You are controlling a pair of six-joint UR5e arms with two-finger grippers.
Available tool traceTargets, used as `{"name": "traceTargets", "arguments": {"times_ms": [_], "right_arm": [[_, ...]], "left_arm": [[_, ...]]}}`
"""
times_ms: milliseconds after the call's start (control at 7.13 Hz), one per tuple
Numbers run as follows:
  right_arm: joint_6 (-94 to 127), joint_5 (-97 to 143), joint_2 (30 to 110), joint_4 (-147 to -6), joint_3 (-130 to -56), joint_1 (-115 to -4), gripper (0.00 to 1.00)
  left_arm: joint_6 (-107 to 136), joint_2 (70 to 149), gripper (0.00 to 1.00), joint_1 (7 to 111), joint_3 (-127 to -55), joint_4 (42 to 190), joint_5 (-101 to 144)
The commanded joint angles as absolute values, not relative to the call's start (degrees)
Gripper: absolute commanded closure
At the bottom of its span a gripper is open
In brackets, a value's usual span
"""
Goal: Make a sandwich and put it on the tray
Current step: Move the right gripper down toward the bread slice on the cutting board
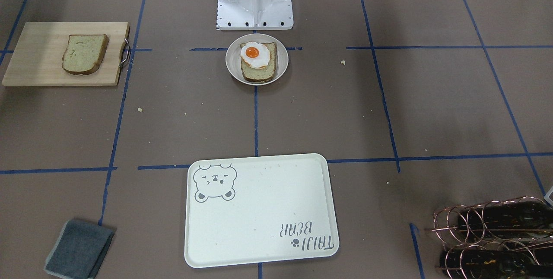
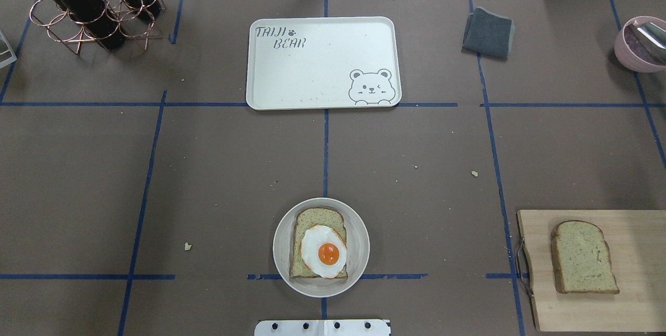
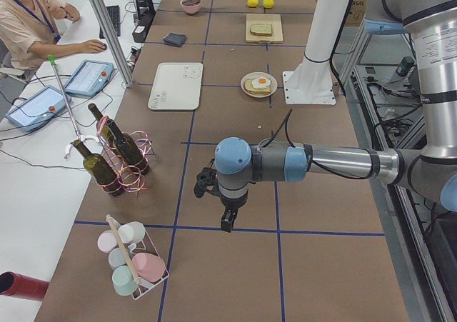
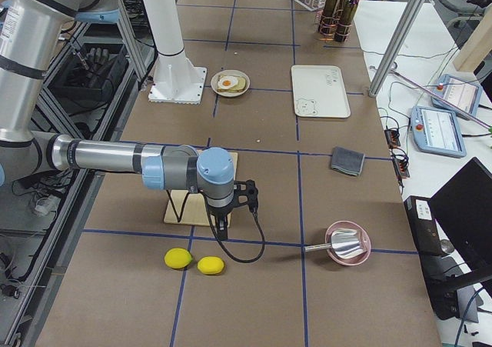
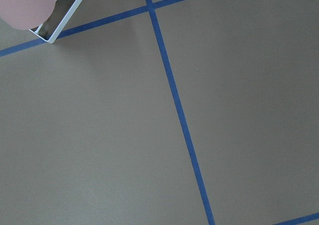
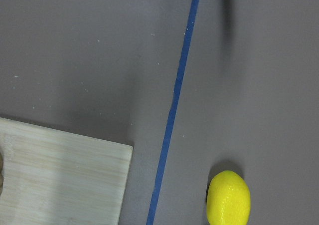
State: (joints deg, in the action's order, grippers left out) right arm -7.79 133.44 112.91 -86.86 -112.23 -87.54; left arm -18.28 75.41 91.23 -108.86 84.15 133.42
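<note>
One pale bread slice (image 2: 312,219) with a fried egg (image 2: 323,252) on top lies in a small round beige dish (image 2: 359,232) near the robot base. The second bread slice (image 2: 583,257) lies on the wooden cutting board (image 2: 640,305). The cream bear tray (image 2: 322,63) stands at the far middle with nothing on it. My left gripper (image 3: 227,222) shows only in the exterior left view, hanging over bare table far from the food. My right gripper (image 4: 221,222) shows only in the exterior right view, over the cutting board's edge (image 4: 184,208). I cannot tell whether either is open or shut.
A copper rack with wine bottles (image 2: 88,3) stands far left. A grey cloth (image 2: 488,33) and a pink bowl with a metal scoop (image 2: 637,44) are far right. Two lemons (image 4: 194,261) lie beyond the board. A rack of cups (image 3: 132,265) is at the left end.
</note>
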Motion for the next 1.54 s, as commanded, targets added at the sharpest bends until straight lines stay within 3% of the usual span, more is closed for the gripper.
{"name": "traceTargets", "arguments": {"times_ms": [0,561,981,1402], "right_arm": [[-7.6,133.0,108.1,-86.6,-111.8,-87.5,0.00],[3.3,139.4,109.1,-75.8,-111.8,-84.8,0.00],[38.8,138.5,118.2,-41.8,-110.0,-73.2,0.00],[56.9,129.9,121.4,-17.6,-102.4,-58.8,0.03]], "left_arm": [[-18.4,75.6,0.00,91.2,-108.9,84.1,133.4],[-18.3,75.5,0.00,91.2,-108.5,83.9,133.4],[-18.4,75.4,0.00,91.1,-108.5,83.9,133.4],[-18.4,75.4,0.00,91.2,-108.5,83.9,133.4]]}}
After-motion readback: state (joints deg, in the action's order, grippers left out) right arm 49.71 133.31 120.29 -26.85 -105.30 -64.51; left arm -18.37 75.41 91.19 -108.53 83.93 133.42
